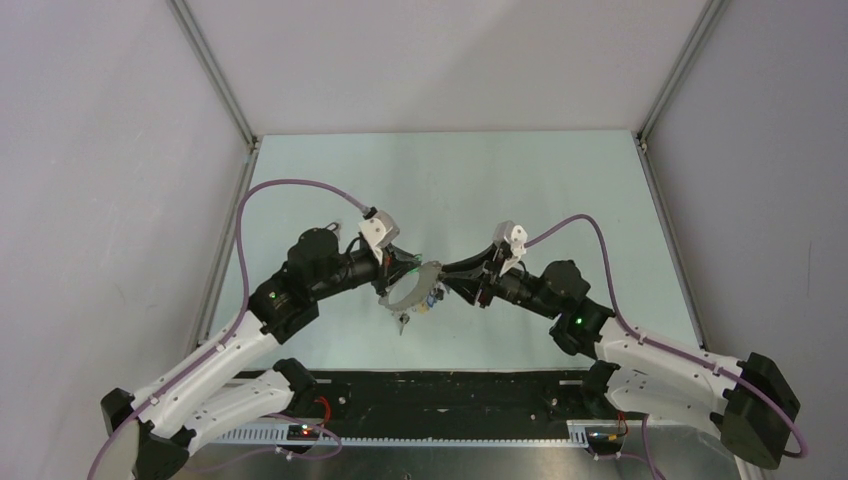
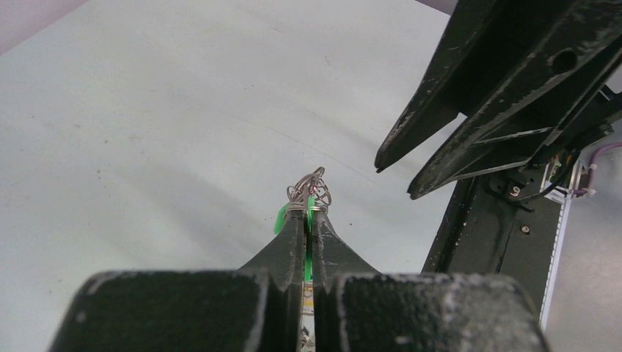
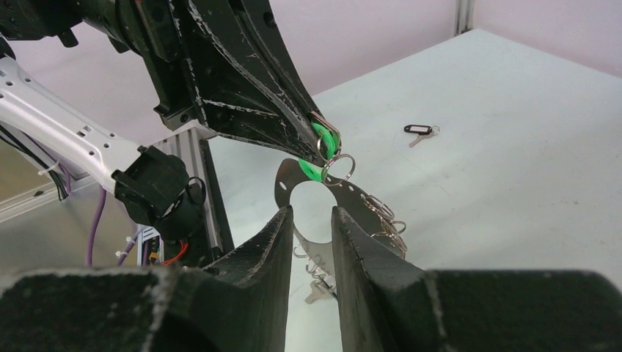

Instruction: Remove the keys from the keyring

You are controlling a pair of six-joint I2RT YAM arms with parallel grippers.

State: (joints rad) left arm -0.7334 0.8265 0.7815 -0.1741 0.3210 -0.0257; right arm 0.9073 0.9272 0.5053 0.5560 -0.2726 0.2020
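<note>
No legible text, label, brand, number or sign anywhere in view.

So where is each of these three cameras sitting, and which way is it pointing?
Top external: above and behind the arms, looking down at the table; both arms show, meeting at the keyring.
Left wrist: on the left arm, looking along its left gripper, shut on the green part of the keyring; right gripper shows opposite.
Right wrist: on the right arm, looking past its own open fingers toward the left arm.
Both wrist views share the green part of the keyring.
</note>
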